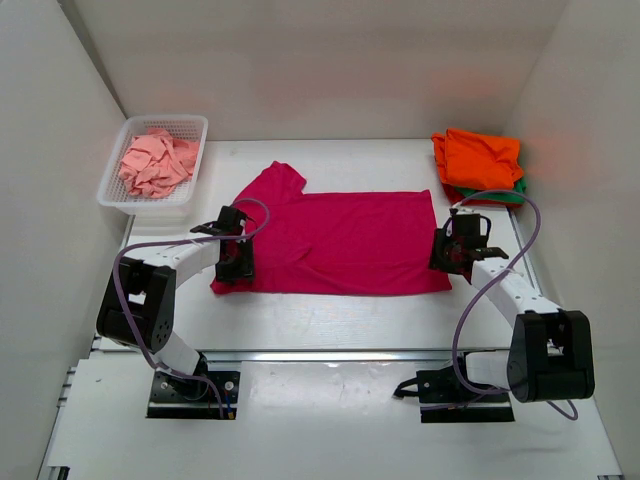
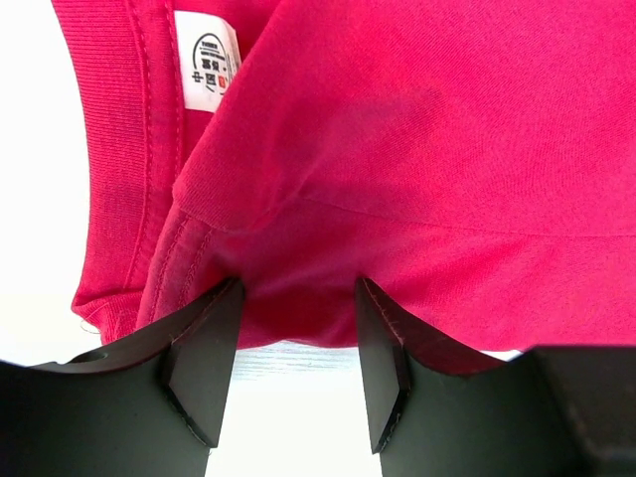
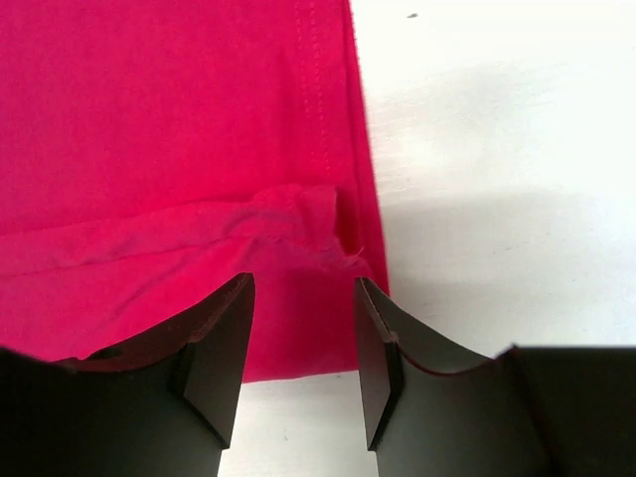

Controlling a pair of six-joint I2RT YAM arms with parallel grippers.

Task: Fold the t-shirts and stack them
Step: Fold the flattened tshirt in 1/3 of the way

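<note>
Magenta t-shirt [image 1: 345, 240] lies flat on the table [image 1: 330, 320] in the overhead view. We see the left pincer [image 1: 234, 262] at its collar end and the right pincer [image 1: 452, 255] at its hem, with an orange t-shirt [image 1: 480, 155] folded at the far right.

On the left wrist, the left pincer [image 2: 298, 298] stands spread, a layered cloth edge between its fingers, not pinched.

On the right wrist, the right pincer [image 3: 301, 293] is spread too, its tips just short of a bunched hem [image 3: 298, 214].

We judge both should bite every layer, then lift evenly so the fold lands square.
</note>
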